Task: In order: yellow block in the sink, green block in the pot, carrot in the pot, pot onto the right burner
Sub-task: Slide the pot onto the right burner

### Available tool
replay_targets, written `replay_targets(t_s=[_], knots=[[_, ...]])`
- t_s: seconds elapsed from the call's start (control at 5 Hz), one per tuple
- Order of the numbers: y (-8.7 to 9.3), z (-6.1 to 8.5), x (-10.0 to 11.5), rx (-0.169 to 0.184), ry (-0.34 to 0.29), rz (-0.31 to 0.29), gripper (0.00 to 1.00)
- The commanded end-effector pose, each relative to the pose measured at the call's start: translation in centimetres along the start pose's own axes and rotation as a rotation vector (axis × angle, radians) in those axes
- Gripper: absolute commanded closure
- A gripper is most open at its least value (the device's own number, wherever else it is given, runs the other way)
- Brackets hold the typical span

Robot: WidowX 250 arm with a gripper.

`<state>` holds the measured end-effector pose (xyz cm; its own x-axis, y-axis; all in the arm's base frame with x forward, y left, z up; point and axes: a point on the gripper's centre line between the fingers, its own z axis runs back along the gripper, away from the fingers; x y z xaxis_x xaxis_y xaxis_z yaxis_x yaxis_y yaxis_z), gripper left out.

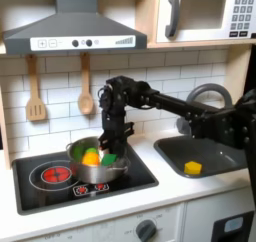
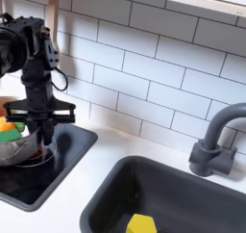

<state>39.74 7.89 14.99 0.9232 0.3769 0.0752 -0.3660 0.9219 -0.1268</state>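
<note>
Gripper: the gripper (image 1: 108, 146) hangs point-down from the black arm, its tips low at the pot's rim on the side toward the sink; in the second exterior view the gripper (image 2: 44, 133) shows two dark fingers (image 2: 50, 131) reaching down beside the pot, but whether they are spread or pinching the rim I cannot tell
Pot: the pot (image 1: 82, 171), shiny silver, sits on the black cooktop (image 1: 135, 176), between the two burner marks in the first exterior view; in the second exterior view it lies at the far left edge, partly cut off
Contents: the carrot (image 1: 91, 157) and the green block (image 1: 107, 160) both lie inside the pot, so those steps look finished
Sink: the yellow block (image 1: 193, 167) rests on the floor of the sink (image 1: 225, 154), well apart from the arm
Step in hand: judged from this, sliding the pot onto the burner named in the task
How to do it well: keep the tips low on the rim or wall, push level and slowly across the cooktop, so the pot neither tips nor sheds its load
Risk: a high contact point could tilt the pot; the sink edge lies near the cooktop's end
</note>
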Motion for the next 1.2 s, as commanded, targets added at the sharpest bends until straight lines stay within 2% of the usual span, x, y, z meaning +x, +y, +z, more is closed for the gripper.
replay_targets(t_s=[0.0, 0.6, 1.0], knots=[[-1.5, -0.2, -0.9, -0.011, 0.010, -0.030, 1.00], [-2.8, -0.4, -0.9, -0.022, 0.014, -0.045, 1.00], [-3.0, -0.1, -0.4, -0.034, 0.005, -0.021, 1.00]])
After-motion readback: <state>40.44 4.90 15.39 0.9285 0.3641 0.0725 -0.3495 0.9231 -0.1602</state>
